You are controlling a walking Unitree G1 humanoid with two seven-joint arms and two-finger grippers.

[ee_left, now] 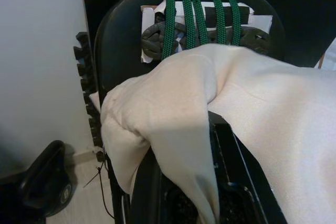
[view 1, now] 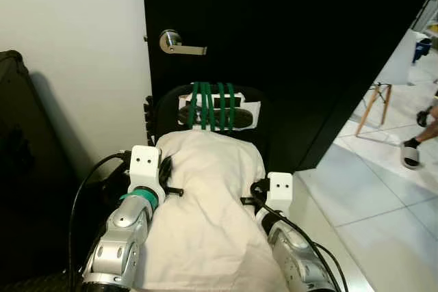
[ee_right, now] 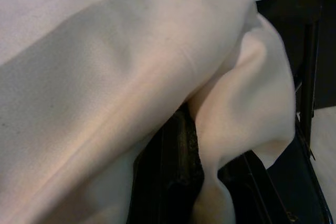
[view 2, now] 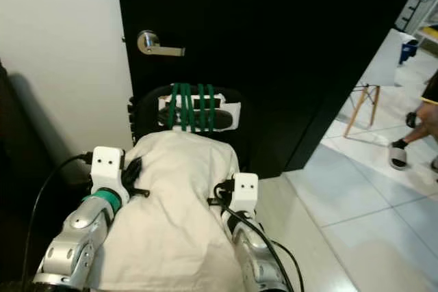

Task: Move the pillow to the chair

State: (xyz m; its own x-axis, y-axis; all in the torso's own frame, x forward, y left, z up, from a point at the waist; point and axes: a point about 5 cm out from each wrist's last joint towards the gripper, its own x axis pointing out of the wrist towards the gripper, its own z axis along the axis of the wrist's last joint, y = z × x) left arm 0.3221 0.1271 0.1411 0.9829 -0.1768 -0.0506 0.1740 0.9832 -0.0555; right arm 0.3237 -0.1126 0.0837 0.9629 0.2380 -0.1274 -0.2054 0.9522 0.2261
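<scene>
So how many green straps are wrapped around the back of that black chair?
5 green straps, side by side and running up and down over the white padded bundle on the black chair's backrest. Their lower ends go behind the cream pillow, so more could be hidden.

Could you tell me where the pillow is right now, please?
The pillow is centred in the eye views, held between the left gripper and right gripper, its far end reaching the black chair by the door.
</scene>
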